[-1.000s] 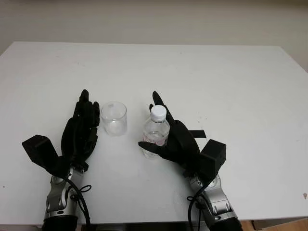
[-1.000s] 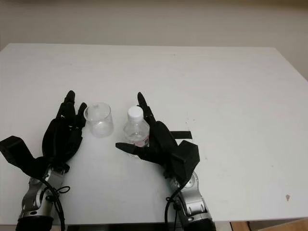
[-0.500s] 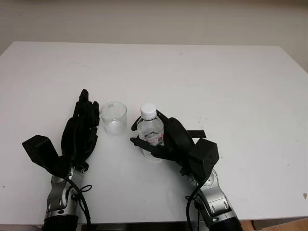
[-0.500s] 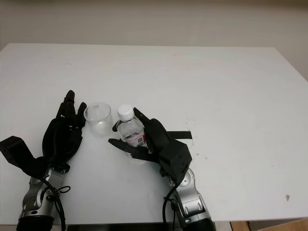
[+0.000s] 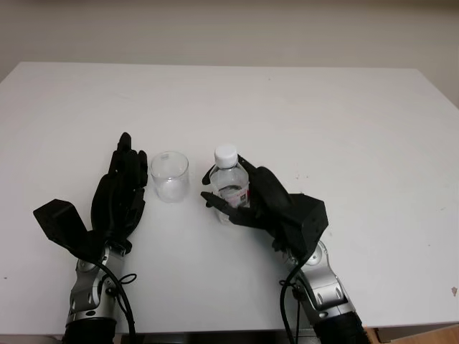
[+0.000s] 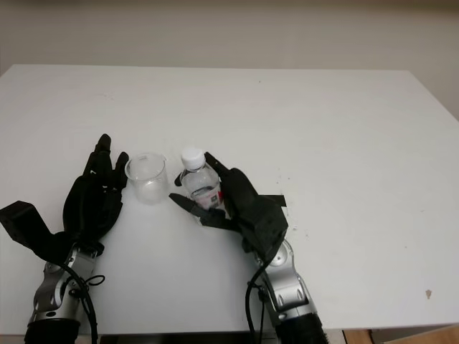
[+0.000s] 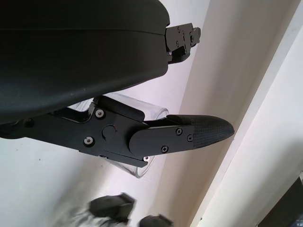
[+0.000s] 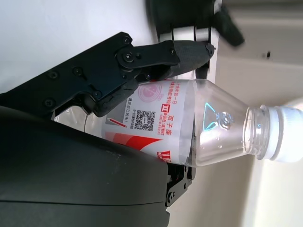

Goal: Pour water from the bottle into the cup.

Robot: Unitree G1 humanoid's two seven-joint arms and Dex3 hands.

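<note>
I've got the right hand [image 5: 267,204] wrapped round the bottle [image 5: 229,188], fingers [image 8: 156,56] closed on the labelled body w/ one across the front and the palm behind it. Bottle is a small clear plastic one w/ a red-and-white label, white cap [image 5: 225,153] on. It stands roughly upright, a bit nearer the desk's front edge than its back edge, close to the middle between the L and R edges. Can't tell whether its base touches the desk [image 5: 344,129] or is just off it. In the right wrist view the label and neck show clearly, cap sticking out past the fingers.

The cup [image 5: 170,175] is clear, upright, mouth up, just beside the bottle on the side toward the desk's L edge, not touching it. Looks to have nothing in it.

Left hand [image 5: 120,197] is open, holding nothing, just beside the cup on its far side from the bottle, fingers pointing toward the back edge. Left wrist view has one finger [image 7: 189,135] crossing in front of the cup's wall; contact I can't tell.
</note>
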